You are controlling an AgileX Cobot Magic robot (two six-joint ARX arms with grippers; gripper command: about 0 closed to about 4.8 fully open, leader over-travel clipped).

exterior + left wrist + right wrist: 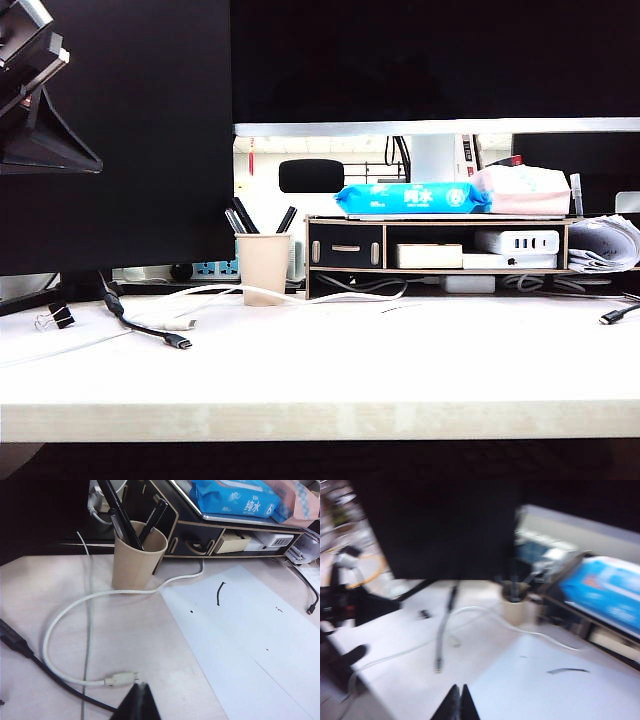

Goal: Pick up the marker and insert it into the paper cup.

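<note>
Both claws closed and empty: right claw fingertips pressed together above the table, paper cup well beyond; left claw likewise, marker standing in the cup.

Exterior view: sits low, almost level with the surface, facing the paper cup and the shelf behind it, from mid distance.
Left wrist view: looks down at a slant, close to the paper cup, with the left gripper tips at the frame's edge.
Right wrist view: higher and farther off, blurred, tilted down across the surface; right gripper tips pressed together.
Shared: all three catch the cup, white cable and blue pack.
</note>
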